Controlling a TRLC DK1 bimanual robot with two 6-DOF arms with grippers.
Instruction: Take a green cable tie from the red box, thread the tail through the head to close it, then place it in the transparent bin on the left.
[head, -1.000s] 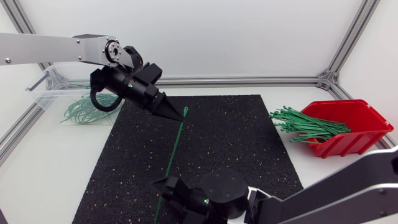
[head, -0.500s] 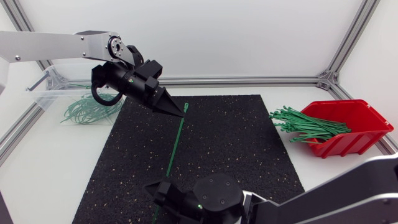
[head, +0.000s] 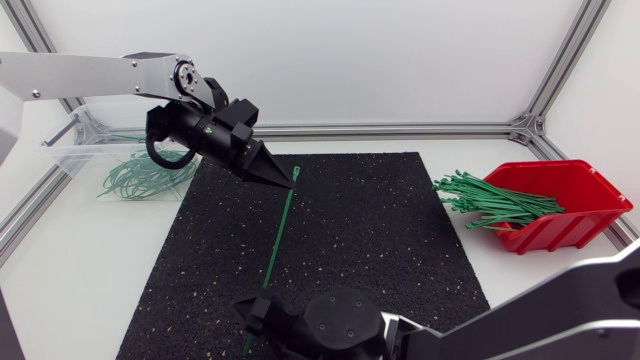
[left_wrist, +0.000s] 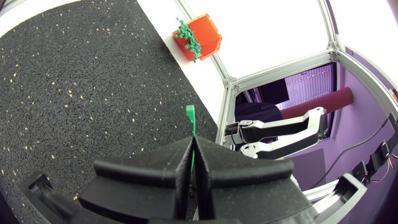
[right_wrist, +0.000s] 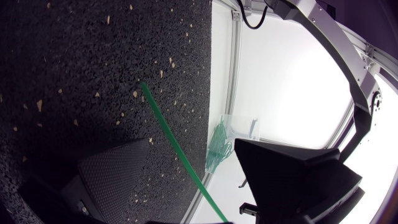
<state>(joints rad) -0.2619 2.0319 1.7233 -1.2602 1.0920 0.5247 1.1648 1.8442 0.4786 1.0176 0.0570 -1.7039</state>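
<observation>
Head view shows a long green plastic cable tie (head: 279, 240) stretched straight over the black speckled rubber mat (head: 380, 230), running from the mat's far-left part to its near edge. The matte black left gripper (head: 290, 182), above the mat's far-left corner, has its wedge fingers pressed together on the tie just behind its square head, which pokes out past the fingertips in the left wrist view. The right gripper (head: 248, 310) sits at the mat's near edge; in the right wrist view its fingers (right_wrist: 118, 168) are spread wide, and the tail runs through the gap, its end over the mat. Off the mat's right side, the red plastic box (head: 585, 195) holds a bundle of green ties (head: 495, 203); off its far-left corner, the transparent plastic bin (head: 70, 150) holds green loops (head: 135, 178)
</observation>
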